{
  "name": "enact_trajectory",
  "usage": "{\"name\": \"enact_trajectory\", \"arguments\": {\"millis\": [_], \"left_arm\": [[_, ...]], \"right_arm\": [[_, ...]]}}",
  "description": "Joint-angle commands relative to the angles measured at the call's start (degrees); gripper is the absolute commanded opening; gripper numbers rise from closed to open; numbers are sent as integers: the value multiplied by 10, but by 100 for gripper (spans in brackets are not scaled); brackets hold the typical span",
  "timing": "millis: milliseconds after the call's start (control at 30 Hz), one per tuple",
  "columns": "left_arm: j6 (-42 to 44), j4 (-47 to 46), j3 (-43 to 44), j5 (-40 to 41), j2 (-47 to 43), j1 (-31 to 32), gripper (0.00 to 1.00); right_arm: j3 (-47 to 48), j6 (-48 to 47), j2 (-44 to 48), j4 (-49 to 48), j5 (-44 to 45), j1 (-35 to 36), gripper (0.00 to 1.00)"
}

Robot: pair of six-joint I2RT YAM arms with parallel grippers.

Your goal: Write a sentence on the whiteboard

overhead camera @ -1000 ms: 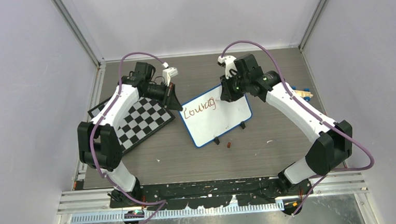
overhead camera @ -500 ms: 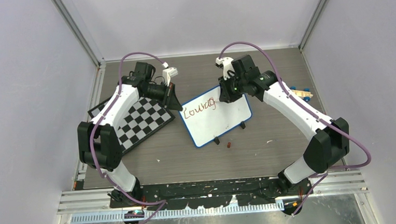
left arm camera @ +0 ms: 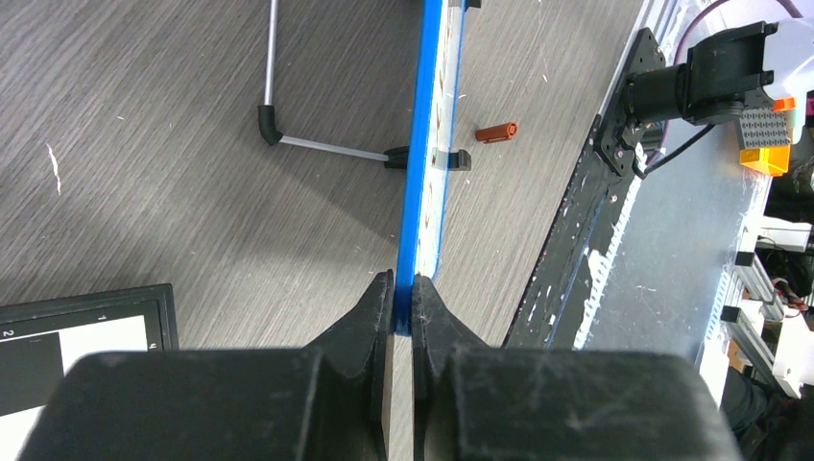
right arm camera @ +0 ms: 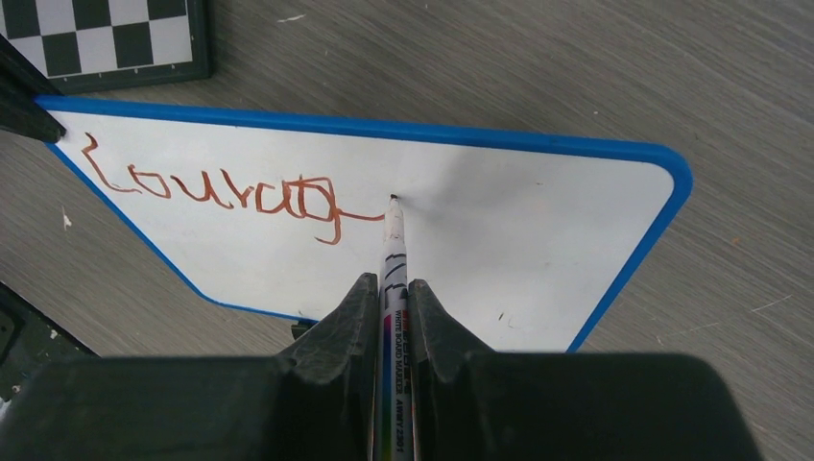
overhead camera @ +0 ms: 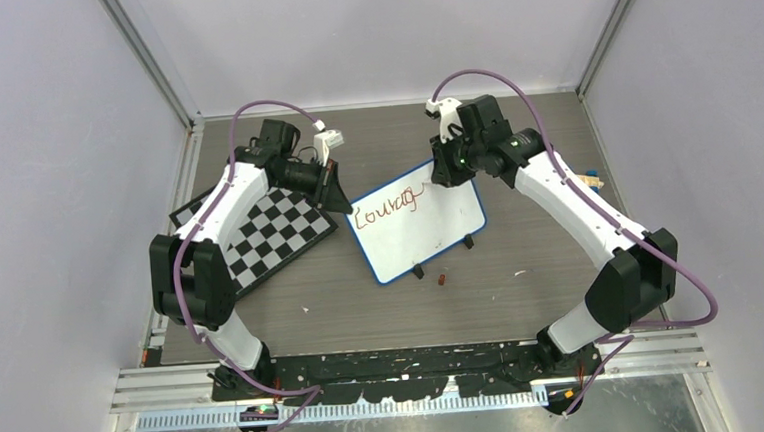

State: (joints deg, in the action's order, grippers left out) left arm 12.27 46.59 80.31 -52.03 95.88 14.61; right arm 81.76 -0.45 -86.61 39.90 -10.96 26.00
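**Two robot arms work a small rectangular whiteboard (overhead camera: 429, 235), blue-framed with rounded corners, on a grey wood-grain table (overhead camera: 523, 297).**

Just right of a black-and-white checkered chessboard (overhead camera: 269, 233), the left gripper (left arm camera: 403, 288) is pinched tight on the whiteboard's blue edge at its left corner. From that wrist the board shows edge-on, its face unreadable. Brownish-red handwriting (right arm camera: 216, 189) runs along the upper left of the white face and reads roughly "Courag", the last letter trailing into a stroke that is hard to make out. The tip of a white-barrelled marker (right arm camera: 394, 240) meets the board at that stroke's end, near mid-face. The right gripper (right arm camera: 387, 288) is clamped on the barrel, whose rear is hidden between the fingers. From above, the marker is hidden under that gripper.
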Motion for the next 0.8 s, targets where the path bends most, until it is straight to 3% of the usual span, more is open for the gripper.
{"name": "enact_trajectory", "arguments": {"millis": [0,767], "left_arm": [[4,20,14,5,2,8,0],[6,22,14,5,2,8,0]], "right_arm": [[37,0,-3,-25,-1,-2,0],[-39,-15,18,-17,22,19,0]]}}
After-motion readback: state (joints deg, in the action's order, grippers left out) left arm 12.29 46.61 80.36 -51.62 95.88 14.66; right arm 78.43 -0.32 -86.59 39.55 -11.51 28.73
